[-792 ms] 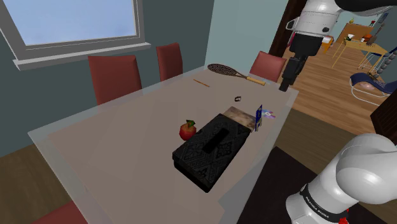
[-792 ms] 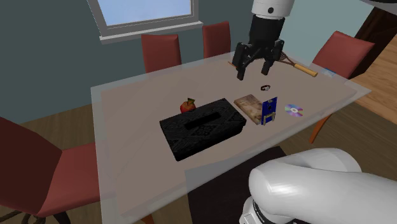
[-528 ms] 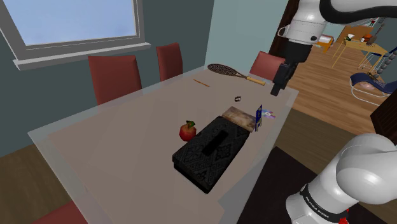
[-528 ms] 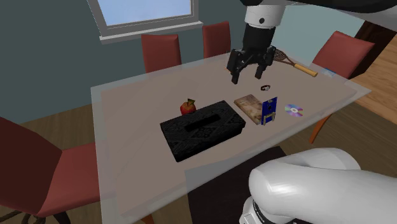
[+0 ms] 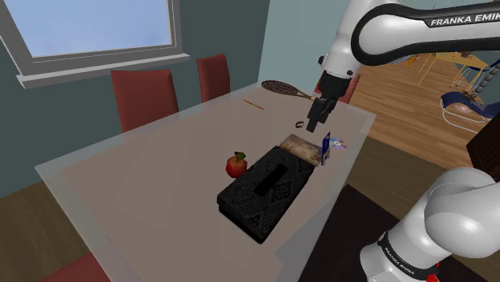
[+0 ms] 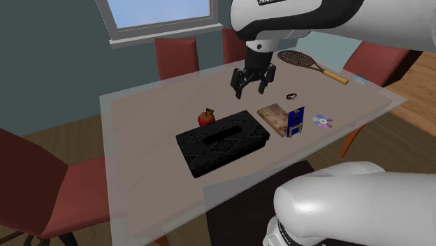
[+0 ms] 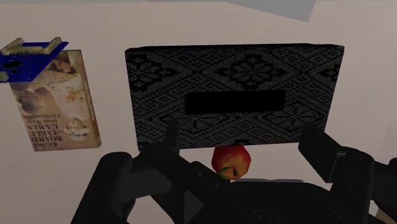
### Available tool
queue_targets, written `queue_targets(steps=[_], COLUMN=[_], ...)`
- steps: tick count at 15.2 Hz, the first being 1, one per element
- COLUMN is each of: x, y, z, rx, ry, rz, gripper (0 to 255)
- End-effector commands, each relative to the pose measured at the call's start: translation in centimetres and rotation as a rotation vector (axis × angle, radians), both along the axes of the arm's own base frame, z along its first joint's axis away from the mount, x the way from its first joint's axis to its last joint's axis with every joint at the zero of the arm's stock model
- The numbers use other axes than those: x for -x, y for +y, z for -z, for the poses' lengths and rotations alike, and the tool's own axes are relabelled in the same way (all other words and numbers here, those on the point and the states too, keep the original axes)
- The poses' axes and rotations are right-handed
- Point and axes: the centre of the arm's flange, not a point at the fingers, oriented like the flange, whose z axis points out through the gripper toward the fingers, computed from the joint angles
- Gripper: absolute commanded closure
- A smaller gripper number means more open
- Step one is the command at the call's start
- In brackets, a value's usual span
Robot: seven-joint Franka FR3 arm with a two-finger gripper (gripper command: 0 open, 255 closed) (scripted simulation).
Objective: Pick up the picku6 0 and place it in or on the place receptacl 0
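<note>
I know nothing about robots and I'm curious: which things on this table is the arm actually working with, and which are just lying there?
Probably part of the job: apple, black patterned box, open gripper pointed towards both.
Just lying about: book, blue card, disc, racket, small ring.

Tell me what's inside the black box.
The box has a dark slot in its patterned top. Nothing shows through it, so any contents are hidden by the top.
</note>
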Motion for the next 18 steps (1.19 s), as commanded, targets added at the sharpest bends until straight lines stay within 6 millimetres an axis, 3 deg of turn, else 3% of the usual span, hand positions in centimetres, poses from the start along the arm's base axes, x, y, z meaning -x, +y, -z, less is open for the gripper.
queue_targets(steps=[1, 18], x=[-1.6, -15.9], y=[0.5, 6.6], z=[2.0, 16.3], rx=[-0.005, -0.045], ry=[-0.017, -0.135], rz=[-0.004, -0.042], gripper=[0, 0])
